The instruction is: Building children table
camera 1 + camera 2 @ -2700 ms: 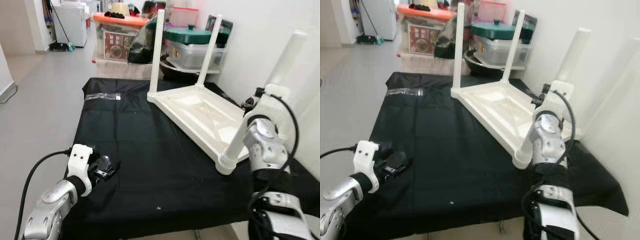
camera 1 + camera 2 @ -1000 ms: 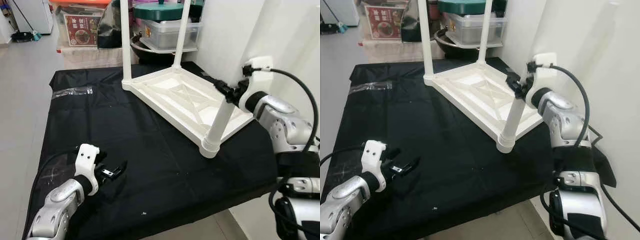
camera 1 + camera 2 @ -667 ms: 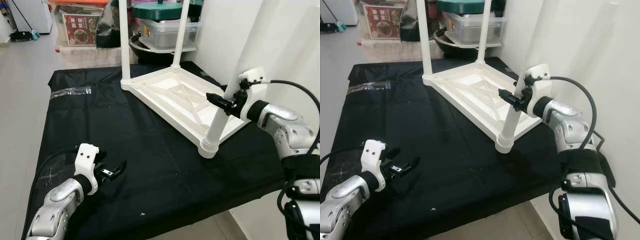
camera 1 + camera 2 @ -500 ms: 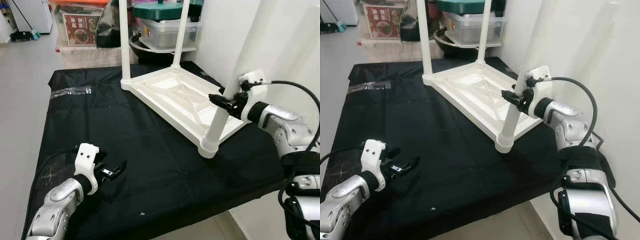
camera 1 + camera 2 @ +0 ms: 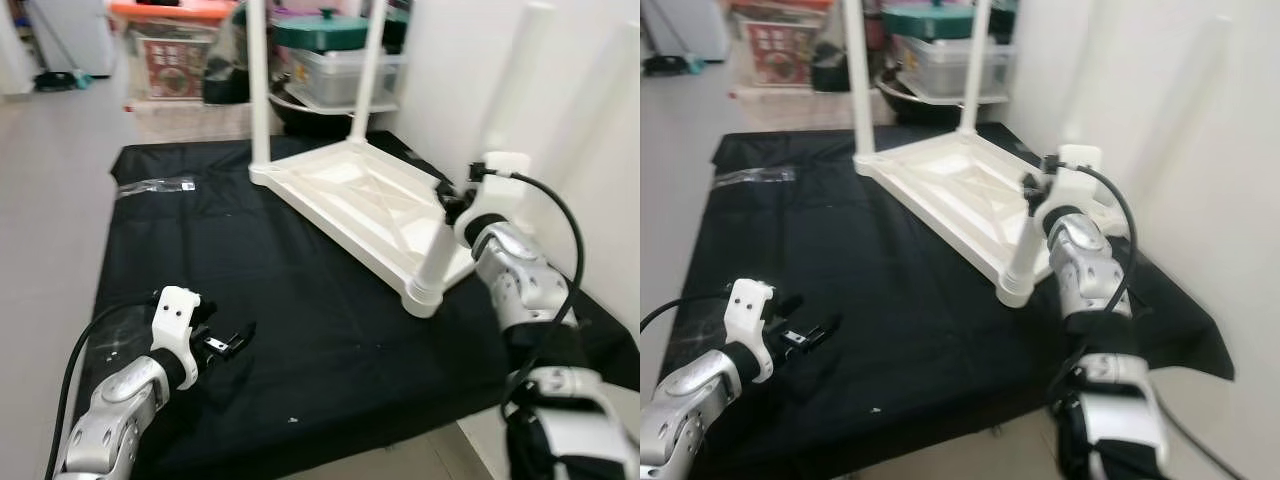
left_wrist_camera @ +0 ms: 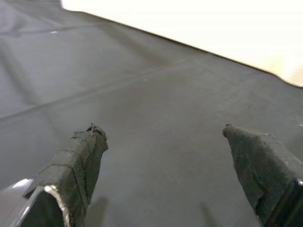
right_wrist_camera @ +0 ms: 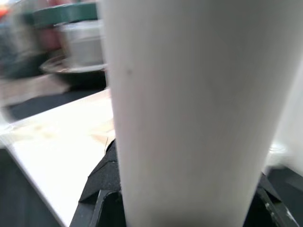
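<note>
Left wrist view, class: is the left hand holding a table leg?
No. The left hand is open with nothing between its fingers, hovering over the black cloth.

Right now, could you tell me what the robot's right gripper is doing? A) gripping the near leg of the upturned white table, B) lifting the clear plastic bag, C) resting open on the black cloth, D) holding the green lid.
A: the right gripper is closed around the near leg of the upturned white table, and the right wrist view shows that leg between its fingers.
</note>
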### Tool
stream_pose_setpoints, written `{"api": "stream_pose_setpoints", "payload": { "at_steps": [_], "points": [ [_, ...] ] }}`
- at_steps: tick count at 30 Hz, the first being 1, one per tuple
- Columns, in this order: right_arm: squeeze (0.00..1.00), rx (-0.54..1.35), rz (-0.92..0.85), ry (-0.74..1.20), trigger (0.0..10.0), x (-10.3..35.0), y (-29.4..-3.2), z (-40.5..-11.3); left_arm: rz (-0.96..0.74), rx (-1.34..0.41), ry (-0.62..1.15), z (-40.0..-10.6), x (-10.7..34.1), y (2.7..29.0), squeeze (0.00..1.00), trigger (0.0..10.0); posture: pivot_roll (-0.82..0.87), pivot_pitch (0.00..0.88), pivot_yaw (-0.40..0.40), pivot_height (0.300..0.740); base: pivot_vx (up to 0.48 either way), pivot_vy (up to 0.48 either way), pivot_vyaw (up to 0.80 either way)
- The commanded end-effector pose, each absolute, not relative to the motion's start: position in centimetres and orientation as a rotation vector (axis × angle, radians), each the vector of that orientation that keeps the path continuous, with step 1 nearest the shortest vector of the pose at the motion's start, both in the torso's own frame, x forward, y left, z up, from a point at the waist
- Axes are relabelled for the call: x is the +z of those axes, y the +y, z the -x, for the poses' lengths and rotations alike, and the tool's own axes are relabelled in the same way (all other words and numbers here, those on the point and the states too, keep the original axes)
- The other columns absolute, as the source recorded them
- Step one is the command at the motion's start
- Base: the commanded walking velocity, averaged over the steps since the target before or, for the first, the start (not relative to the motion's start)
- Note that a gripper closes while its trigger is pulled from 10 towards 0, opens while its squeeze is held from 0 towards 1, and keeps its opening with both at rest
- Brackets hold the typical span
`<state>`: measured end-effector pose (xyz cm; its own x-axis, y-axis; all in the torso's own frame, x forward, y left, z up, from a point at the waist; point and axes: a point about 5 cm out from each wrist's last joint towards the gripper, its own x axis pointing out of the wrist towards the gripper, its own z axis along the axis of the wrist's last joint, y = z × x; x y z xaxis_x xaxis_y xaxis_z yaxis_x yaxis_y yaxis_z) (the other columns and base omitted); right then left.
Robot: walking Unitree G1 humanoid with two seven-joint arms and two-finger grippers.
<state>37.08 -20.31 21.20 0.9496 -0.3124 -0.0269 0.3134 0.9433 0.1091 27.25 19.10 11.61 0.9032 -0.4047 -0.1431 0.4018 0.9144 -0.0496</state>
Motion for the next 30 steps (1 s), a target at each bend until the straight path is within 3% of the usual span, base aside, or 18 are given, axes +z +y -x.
{"api": "stream_pose_setpoints", "payload": {
  "at_steps": [1,2,6,8,14,15,18,19,20,21,25,26,27,30],
  "points": [
    [0.00,-0.415,-0.123,0.181,0.0,17.3,-20.0,-36.1,0.005,-0.426,0.158,-27.2,11.7,18.9,0.00,10.0,0.04,0.000,-0.098,0.740,0.000,0.000,0.00],
    [0.00,-0.431,-0.141,0.191,0.0,17.2,-18.5,-35.8,0.004,-0.427,0.159,-27.2,11.7,18.9,0.00,10.0,0.04,0.000,-0.098,0.740,0.000,0.000,0.00],
    [0.00,-0.410,-0.162,0.202,0.0,17.7,-16.6,-36.2,0.003,-0.420,0.158,-27.5,11.7,19.0,0.00,10.0,0.04,0.000,-0.105,0.740,0.000,0.000,0.00],
    [0.00,-0.355,-0.189,0.228,10.0,18.0,-15.9,-36.9,0.006,-0.417,0.156,-27.6,11.7,18.8,0.00,10.0,0.04,0.000,-0.108,0.740,0.000,0.000,0.00],
    [0.00,-0.334,-0.213,0.182,10.0,19.1,-16.7,-37.0,0.010,-0.418,0.160,-27.4,11.4,18.6,0.00,10.0,0.03,0.000,-0.107,0.740,0.000,0.000,0.00],
    [1.00,-0.344,-0.216,0.143,10.0,19.8,-17.7,-36.9,0.011,-0.418,0.161,-27.4,11.4,18.6,0.00,10.0,0.03,0.000,-0.105,0.740,0.000,0.000,0.00],
    [1.00,-0.341,-0.202,0.092,10.0,21.1,-19.3,-36.7,0.012,-0.418,0.162,-27.4,11.3,18.7,0.00,10.0,0.03,0.000,-0.104,0.740,0.000,0.000,0.00],
    [0.93,-0.326,-0.154,0.075,10.0,22.0,-20.3,-36.8,0.013,-0.418,0.162,-27.4,11.4,18.7,0.00,10.0,0.02,0.000,-0.101,0.740,0.000,0.000,0.00],
    [0.93,-0.326,-0.154,0.075,10.0,22.0,-20.3,-36.8,0.013,-0.418,0.162,-27.4,11.4,18.7,0.00,10.0,0.02,0.000,-0.101,0.740,0.000,0.000,0.00],
    [0.00,-0.268,-0.167,0.043,10.0,23.0,-21.2,-36.8,0.012,-0.418,0.161,-27.5,11.4,18.8,0.00,10.0,0.02,0.000,-0.101,0.740,0.000,0.000,0.00],
    [0.00,-0.112,-0.214,-0.015,10.0,24.4,-22.1,-36.9,0.012,-0.419,0.160,-27.5,11.5,18.8,0.00,10.0,0.02,0.000,-0.094,0.740,0.000,0.000,0.00],
    [0.00,0.071,-0.261,-0.031,10.0,24.5,-22.1,-36.7,0.012,-0.420,0.160,-27.5,11.5,18.8,0.00,10.0,0.02,0.000,-0.091,0.740,0.000,0.000,0.00],
    [0.00,0.071,-0.261,-0.031,10.0,24.5,-22.1,-36.7,0.012,-0.420,0.160,-27.5,11.5,18.8,0.00,10.0,0.02,0.000,-0.091,0.740,0.000,0.000,0.00],
    [0.00,0.467,-0.186,-0.062,10.0,23.7,-22.4,-34.9,0.013,-0.429,0.157,-27.5,11.5,18.5,0.00,10.0,0.02,0.000,-0.090,0.740,0.000,0.000,0.00]
  ]
}}
